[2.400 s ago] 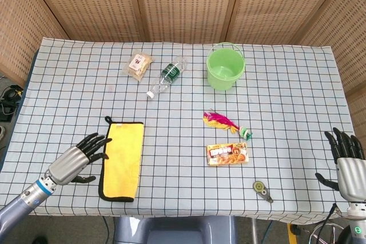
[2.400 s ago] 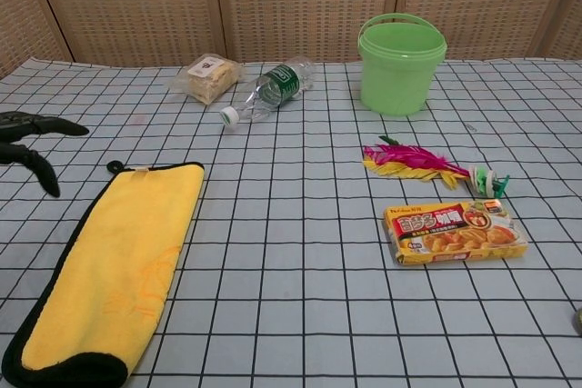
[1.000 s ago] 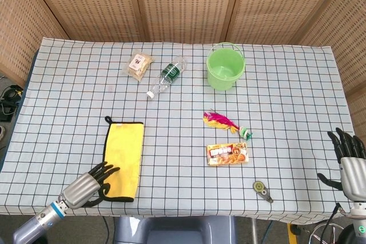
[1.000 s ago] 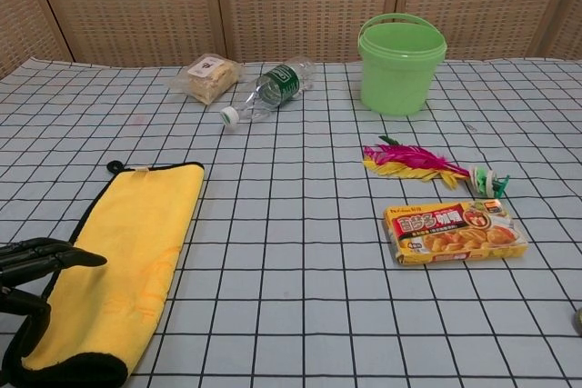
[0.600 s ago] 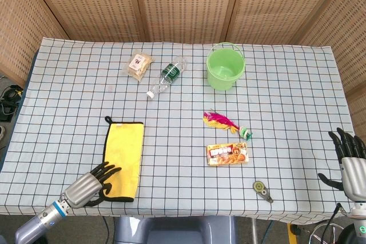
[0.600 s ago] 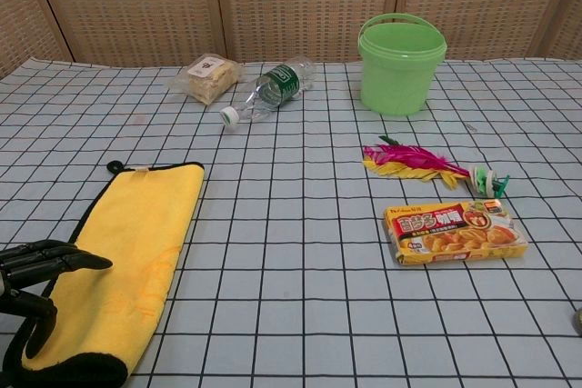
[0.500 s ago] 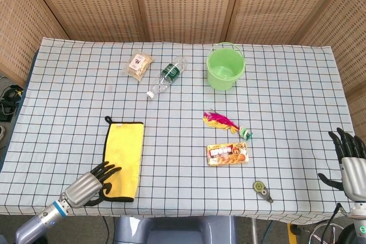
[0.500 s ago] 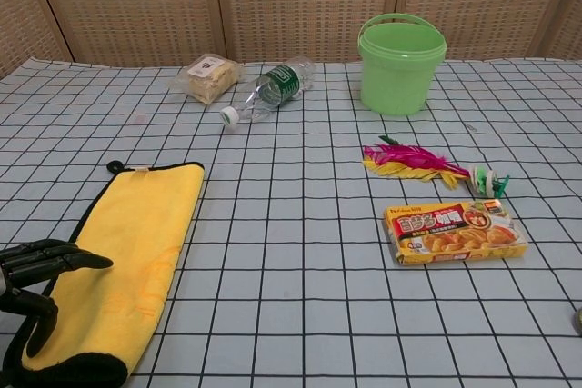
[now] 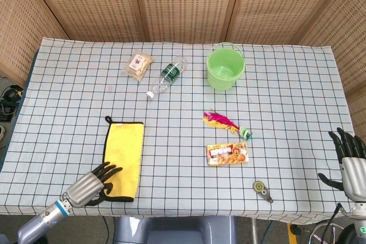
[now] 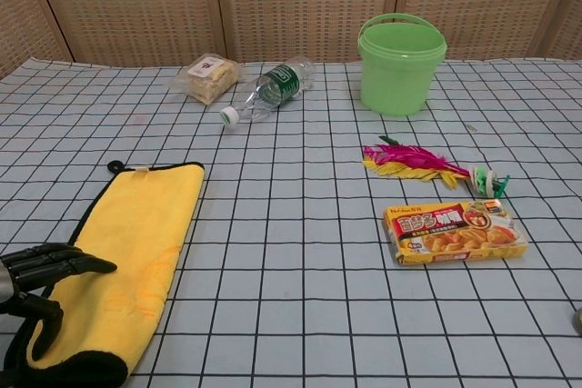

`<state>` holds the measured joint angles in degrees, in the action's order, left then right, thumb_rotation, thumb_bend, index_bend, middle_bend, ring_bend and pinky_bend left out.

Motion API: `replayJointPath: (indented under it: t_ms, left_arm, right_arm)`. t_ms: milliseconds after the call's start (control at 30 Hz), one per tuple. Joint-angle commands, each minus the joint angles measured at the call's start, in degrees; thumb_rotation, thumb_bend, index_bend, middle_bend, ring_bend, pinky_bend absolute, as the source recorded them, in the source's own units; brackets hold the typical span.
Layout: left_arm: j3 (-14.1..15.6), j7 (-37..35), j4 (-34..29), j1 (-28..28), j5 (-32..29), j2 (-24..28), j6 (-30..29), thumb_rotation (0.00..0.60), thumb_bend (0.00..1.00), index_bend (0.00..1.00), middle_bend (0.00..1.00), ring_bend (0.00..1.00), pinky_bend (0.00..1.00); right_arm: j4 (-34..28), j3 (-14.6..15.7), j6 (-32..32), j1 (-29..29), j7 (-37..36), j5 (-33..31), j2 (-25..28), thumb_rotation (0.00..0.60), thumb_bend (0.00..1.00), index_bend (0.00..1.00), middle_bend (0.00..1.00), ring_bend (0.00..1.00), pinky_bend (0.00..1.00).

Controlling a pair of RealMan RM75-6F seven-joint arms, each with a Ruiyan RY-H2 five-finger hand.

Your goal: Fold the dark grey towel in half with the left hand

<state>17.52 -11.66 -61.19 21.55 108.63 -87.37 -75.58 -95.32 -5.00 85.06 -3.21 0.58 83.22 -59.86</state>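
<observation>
My left hand sits at the near left edge of the table, fingers spread apart and holding nothing, their tips over the near left corner of the towel, which lies flat and lengthwise with its yellow face up and dark trim around it. Further right are a bottle, a green bucket, a pink feather toy and a snack box. My right hand hangs off the table's near right corner, fingers apart and empty.
</observation>
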Motion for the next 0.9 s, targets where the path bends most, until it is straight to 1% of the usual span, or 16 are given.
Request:
replayJointPath:
  t_ms: [33,400,900]
  left_arm:
    - [0.08,-0.01,0.04,0.03,0.00,-0.05,0.20,0.600,0.37,0.56,0.00,0.00,0.00]
    - [0.07,-0.50,0.05,0.03,-0.13,-0.08,0.18,0.600,0.42,0.60,0.00,0.00,0.00]
    - [0.48,-1.04,-0.42,-0.18,0.15,0.60,-0.53,0.600,0.43,0.61,0.00,0.00,0.00]
  right_arm:
    - [-0.03,0.01,0.00,0.01,-0.11,0.03,0.04,0.600,0.00,0.00,0.00,0.00,0.00]
    - [-0.09,0.08,-0.01,0.03,-0.28,0.18,0.12,0.600,0.00,0.00,0.00,0.00,0.00]
    - [-0.20,0.14,0.09,0.09,-0.33,0.31,0.19,0.600,0.00,0.00,0.00,0.00,0.00]
